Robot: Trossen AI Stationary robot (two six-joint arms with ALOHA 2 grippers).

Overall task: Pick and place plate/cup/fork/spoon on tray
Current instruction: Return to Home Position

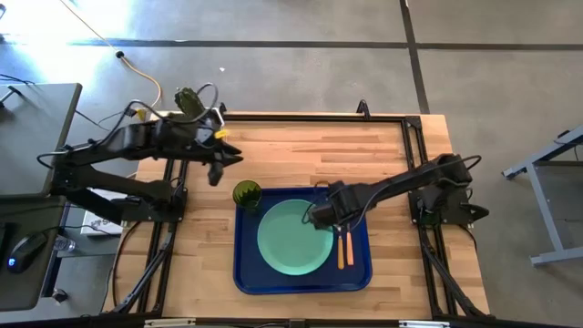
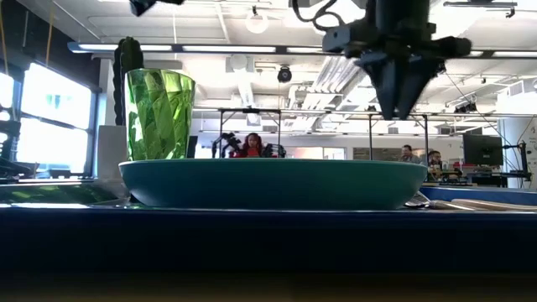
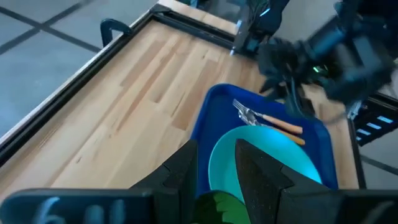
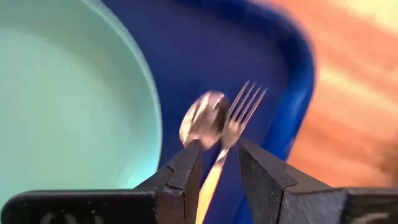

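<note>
On the wooden worktop (image 1: 301,146) sits the blue tray (image 1: 246,278), and everything else can be placed against it. The mint plate (image 1: 291,239) lies flat in the middle of the tray. The green cup (image 1: 247,193) stands upright at the tray's far left corner, just beside the plate. The fork (image 4: 239,112) and spoon (image 4: 202,118) lie side by side in the strip between the plate and the tray's right rim, touching or nearly so at their heads. Judging by this, all four pieces are already on the tray and little of the job looks left.

The right end effector (image 4: 219,165) hangs low over the cutlery, above the metal heads, with its fingers parted a little and nothing between them. I would guess it sits there because the strip beside the plate is narrow and needs a straight drop or lift. In the low view it hangs clear above the plate's rim, not touching it.

The left end effector (image 3: 214,171) is beyond the tray's far left corner, above the cup, with its fingers apart and empty; it is moving, out of the other arm's way.

Both fork and spoon run lengthwise along the tray's right rim, heads toward the tray's far edge and orange handles toward its near edge, parallel to each other. The cup's long axis is vertical, mouth up.
</note>
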